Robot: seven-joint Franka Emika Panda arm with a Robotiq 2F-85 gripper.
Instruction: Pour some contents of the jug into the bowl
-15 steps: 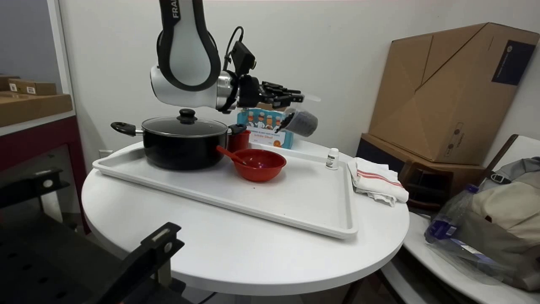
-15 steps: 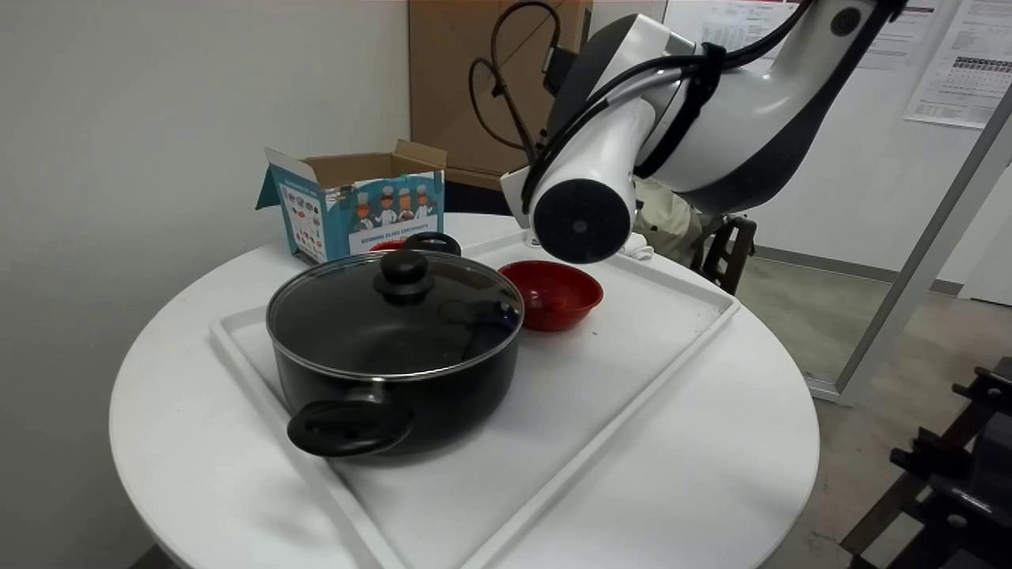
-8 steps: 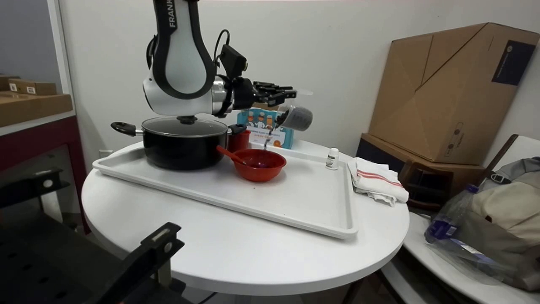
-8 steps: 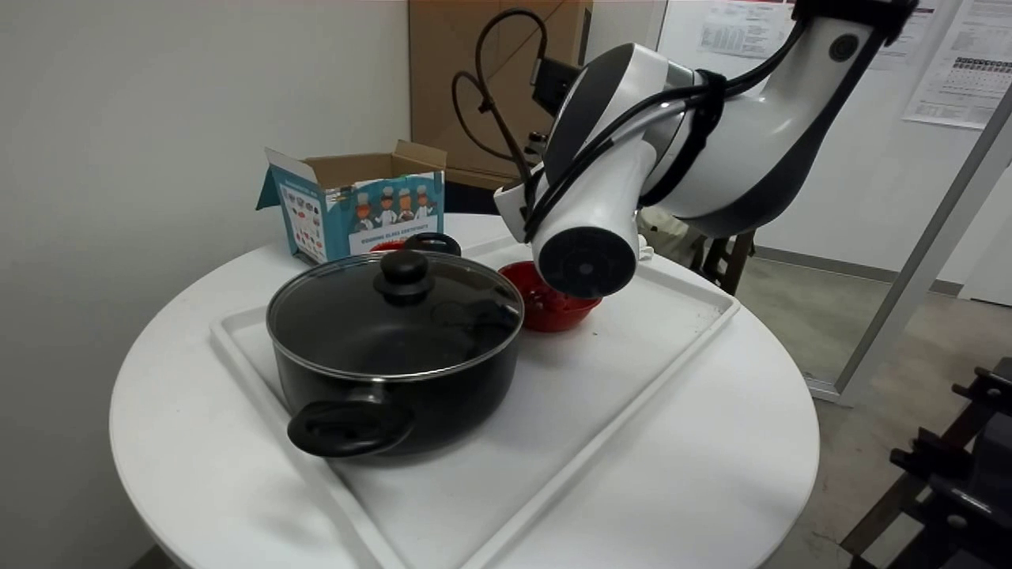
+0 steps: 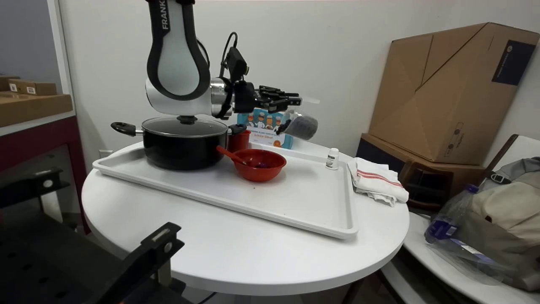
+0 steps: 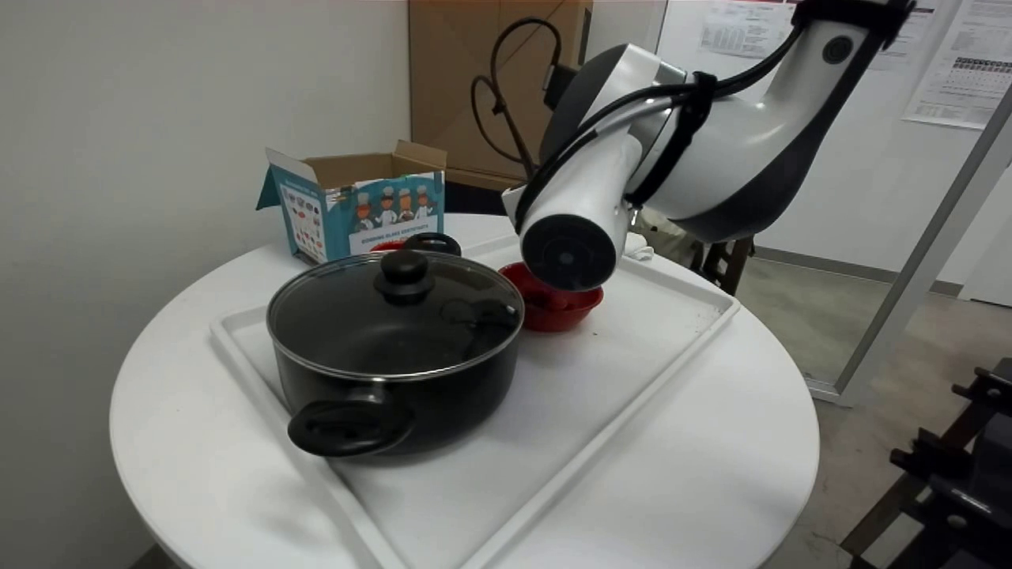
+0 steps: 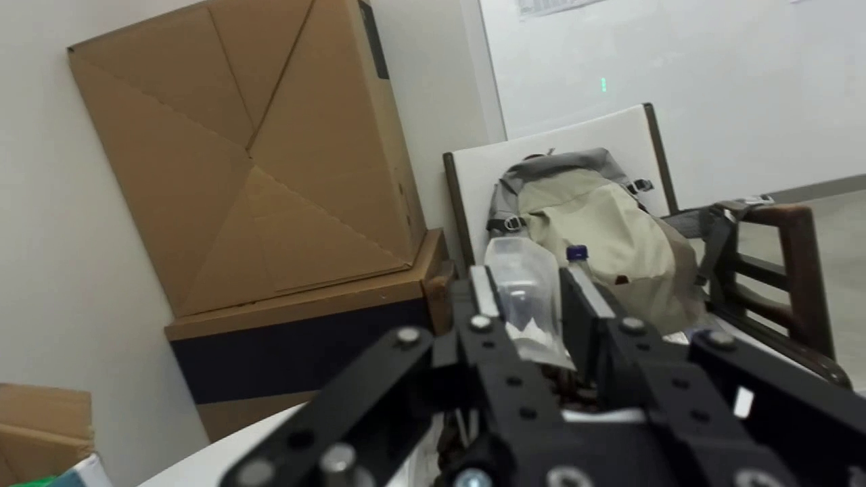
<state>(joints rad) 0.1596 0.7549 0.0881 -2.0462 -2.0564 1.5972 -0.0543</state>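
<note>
The gripper (image 7: pixel 532 292) pinches the clear jug (image 5: pixel 304 128), tipped just under it. The red bowl (image 5: pixel 258 174) sits lower, back toward the arm (image 5: pixel 181 67). Best tip slowly, so the dark bits (image 5: pixel 284 126) don't miss.

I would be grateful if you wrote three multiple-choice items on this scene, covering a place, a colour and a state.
1. Where does the red bowl stand?
A) on the white tray; B) on the towel; C) on the floor.

2. What colour is the lidded pot?
A) green; B) yellow; C) black.

3. In what position is the jug?
A) upright on the table; B) tilted in the air; C) lying in the bowl.

Key: 1 A, both exterior views show it within the tray's rim; 2 C, its side looks black; 3 B, it hangs raised, mouth slanting down.
</note>
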